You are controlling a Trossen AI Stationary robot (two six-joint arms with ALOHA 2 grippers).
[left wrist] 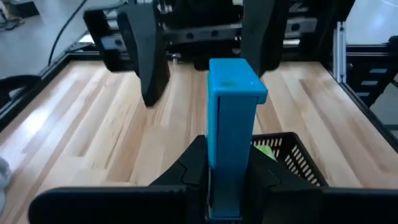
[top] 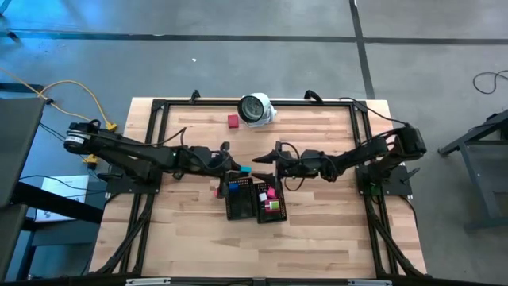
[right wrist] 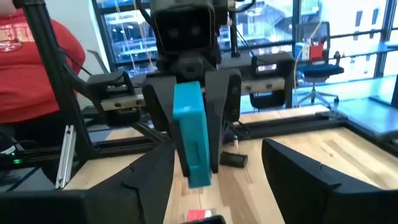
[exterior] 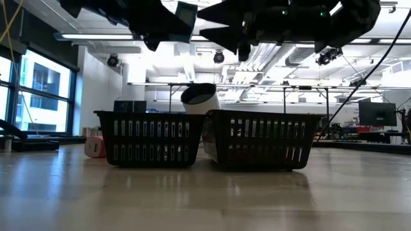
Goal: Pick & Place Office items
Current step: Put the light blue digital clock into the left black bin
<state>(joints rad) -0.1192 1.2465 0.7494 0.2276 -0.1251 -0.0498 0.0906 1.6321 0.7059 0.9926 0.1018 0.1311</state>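
Blue office item (left wrist: 232,155) clamped in left claw (left wrist: 227,180)

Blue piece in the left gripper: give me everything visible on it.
The blue piece is a plastic-looking rectangular block, bright blue, longer than it is wide, with a wider, flat squared cap at its end and a dark seam down its side. The left gripper is shut on one end; the rest sticks out free beyond the fingertips. It hangs in the air above the table's middle, near the black trays, touching nothing but the fingers. The right gripper faces it, open, apart from it. No markings can be made out.
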